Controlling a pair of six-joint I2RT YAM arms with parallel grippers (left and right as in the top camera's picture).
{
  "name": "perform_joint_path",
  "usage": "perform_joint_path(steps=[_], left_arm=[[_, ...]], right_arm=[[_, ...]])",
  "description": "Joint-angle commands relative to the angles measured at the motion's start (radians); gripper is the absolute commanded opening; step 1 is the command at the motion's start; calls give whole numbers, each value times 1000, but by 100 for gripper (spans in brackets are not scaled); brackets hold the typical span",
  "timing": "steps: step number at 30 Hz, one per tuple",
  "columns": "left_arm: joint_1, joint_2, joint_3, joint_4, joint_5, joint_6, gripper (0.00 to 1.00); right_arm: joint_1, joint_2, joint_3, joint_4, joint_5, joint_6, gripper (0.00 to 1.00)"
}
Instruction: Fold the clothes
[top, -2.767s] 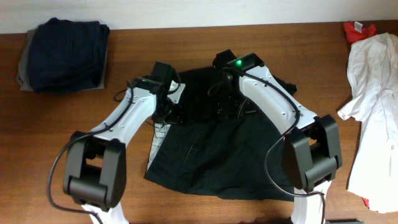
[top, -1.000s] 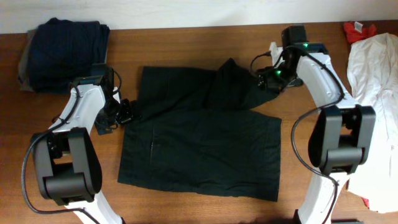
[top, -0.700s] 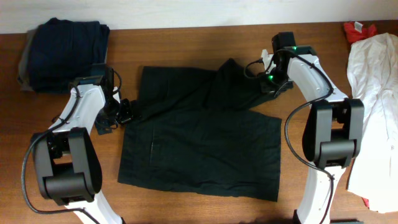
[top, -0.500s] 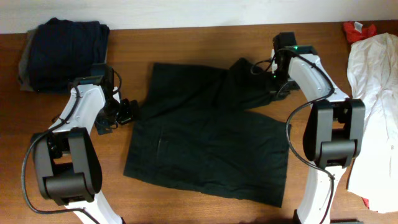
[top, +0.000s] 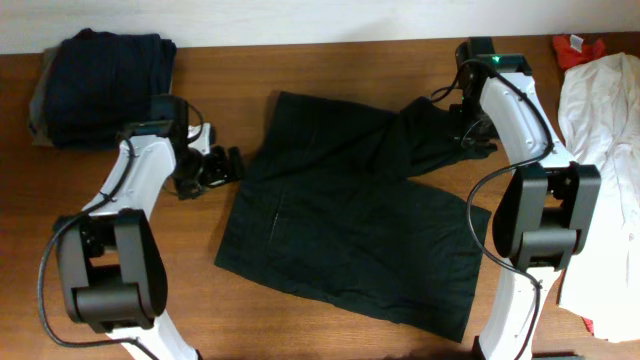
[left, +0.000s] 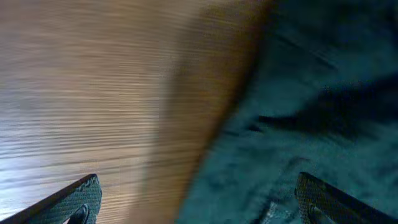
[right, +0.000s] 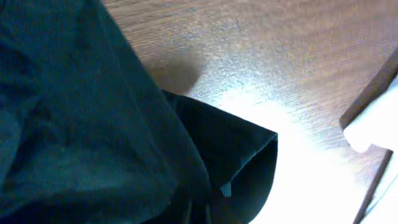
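Overhead view: the large black garment (top: 350, 230) lies spread and wrinkled, slightly askew, at the middle of the tabletop (top: 300, 70). The left hand (top: 218, 166) rests just beside the garment's upper left edge, apart from it. In the left wrist view its fingers (left: 78, 200) stand spread wide, with the cloth's edge (left: 311, 93) ahead and to their right. The right hand (top: 472, 138) sits over the garment's bunched upper right corner. The right wrist view shows a raised fold (right: 249, 162) but no fingers, so its grip cannot be told. A navy pile (top: 105, 85) lies far left; white (top: 600, 150) and red (top: 575, 45) pieces lie far right.
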Motion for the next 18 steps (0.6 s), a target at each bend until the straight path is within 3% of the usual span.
perform_joint_path(steps=[1,4,8,13,18], left_arm=[[-59,-45,11,-22,-7,70,99],[-55,-92,11,-41,-39,5,99],[-43,-241,11,-82,-87,0,99],[-43,-375,11,-274,-236,-62,99],[-43,-374,-35,-346,-233,-76,99]], right_arm=[[-5,-18,32,-48,20,76,98],[-6,-57,58,-96,47,183,98],[1,-193,64,-132,-17,192,98],[24,-401,60,-313,-42,293,98],[123,-590,-83,-436,-40,370,98]])
